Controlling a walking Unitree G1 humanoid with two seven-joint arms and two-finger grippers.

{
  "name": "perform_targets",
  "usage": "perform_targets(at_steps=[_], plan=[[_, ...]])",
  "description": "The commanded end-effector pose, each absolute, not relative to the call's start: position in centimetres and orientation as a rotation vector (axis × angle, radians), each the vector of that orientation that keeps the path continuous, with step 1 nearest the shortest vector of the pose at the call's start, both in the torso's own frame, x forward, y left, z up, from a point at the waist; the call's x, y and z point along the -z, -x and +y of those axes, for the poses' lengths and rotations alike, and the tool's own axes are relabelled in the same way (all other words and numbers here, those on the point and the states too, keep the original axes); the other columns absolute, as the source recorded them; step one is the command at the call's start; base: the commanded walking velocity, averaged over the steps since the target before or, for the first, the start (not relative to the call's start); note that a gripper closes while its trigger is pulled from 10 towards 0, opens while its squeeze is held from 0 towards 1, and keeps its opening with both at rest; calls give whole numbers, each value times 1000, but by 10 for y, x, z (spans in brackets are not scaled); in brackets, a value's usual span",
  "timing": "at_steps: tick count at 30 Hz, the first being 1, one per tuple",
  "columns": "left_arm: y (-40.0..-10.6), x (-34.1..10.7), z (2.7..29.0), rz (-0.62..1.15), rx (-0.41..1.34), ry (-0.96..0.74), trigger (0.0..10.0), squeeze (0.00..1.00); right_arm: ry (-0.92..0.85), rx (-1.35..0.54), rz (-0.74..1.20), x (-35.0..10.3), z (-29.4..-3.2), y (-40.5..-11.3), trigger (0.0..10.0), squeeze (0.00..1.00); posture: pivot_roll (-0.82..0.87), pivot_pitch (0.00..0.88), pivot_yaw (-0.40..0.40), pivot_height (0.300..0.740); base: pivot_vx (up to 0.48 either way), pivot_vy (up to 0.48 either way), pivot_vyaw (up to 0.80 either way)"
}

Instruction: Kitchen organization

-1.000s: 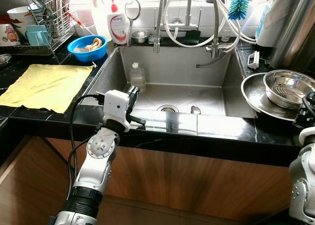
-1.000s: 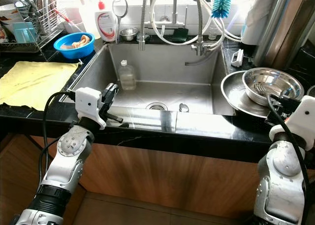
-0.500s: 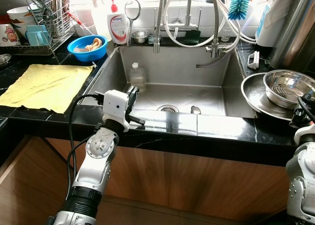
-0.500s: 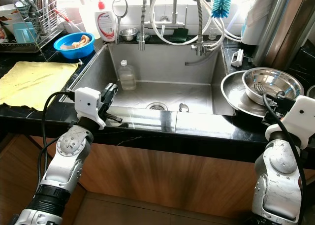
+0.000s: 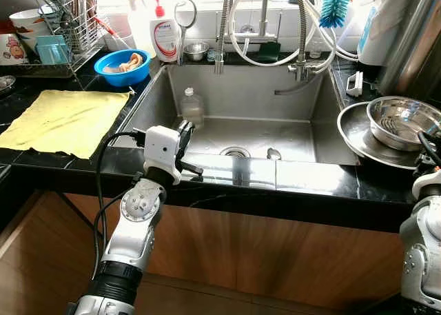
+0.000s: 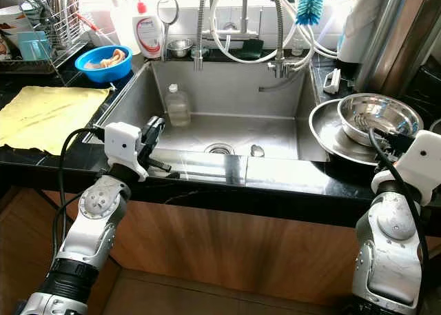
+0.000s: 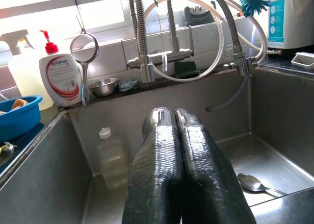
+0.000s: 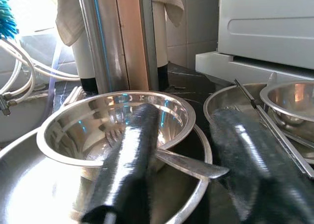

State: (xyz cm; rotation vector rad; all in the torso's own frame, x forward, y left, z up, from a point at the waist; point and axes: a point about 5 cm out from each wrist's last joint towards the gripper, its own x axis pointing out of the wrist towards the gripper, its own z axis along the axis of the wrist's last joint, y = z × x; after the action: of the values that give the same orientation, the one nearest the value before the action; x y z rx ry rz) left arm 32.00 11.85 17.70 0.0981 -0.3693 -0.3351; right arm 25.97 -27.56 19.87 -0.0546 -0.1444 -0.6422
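A steel bowl [image 5: 403, 122] with a utensil inside sits on a wide steel plate [image 5: 355, 132] on the counter right of the sink [image 5: 241, 94]. My right gripper [image 8: 184, 117] is open just in front of this bowl, one finger against its rim and a flat utensil handle [image 8: 194, 166] lying between the fingers. My left gripper [image 7: 175, 131] is shut and empty, hovering at the sink's front left edge. In the basin lie a spoon [image 5: 273, 153] and a clear plastic bottle [image 5: 191, 107].
A yellow cloth [image 5: 65, 118] lies on the left counter, with a blue bowl [image 5: 122, 65], a soap bottle [image 5: 165, 36] and a dish rack [image 5: 62, 25] behind it. Faucet hoses [image 5: 265, 25] hang over the sink. More steel dishes [image 8: 289, 99] stand right of the bowl.
My right arm has barely moved. The left arm has stayed put.
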Motion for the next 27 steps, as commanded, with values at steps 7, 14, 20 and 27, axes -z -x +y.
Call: perform_targets(at_steps=[7, 14, 20, 27], plan=[[-322, -179, 121, -374, 331, -125, 10000, 0, 34, 622, -158, -201, -270, -265, 0, 0, -43, 0, 74, 740, 0, 0, 0], [-322, -180, 122, -376, 330, -125, 10000, 0, 33, 619, -176, -206, -269, -267, 0, 0, -41, 0, 74, 740, 0, 0, 0], [-322, -180, 122, -375, 327, -125, 10000, 0, 35, 621, -182, -208, -270, -267, 0, 0, -41, 0, 73, 740, 0, 0, 0], [-323, -180, 122, -374, 324, -127, 10000, 0, 42, 621, -203, -212, -270, -266, 0, 0, -42, 0, 74, 740, 0, 0, 0]])
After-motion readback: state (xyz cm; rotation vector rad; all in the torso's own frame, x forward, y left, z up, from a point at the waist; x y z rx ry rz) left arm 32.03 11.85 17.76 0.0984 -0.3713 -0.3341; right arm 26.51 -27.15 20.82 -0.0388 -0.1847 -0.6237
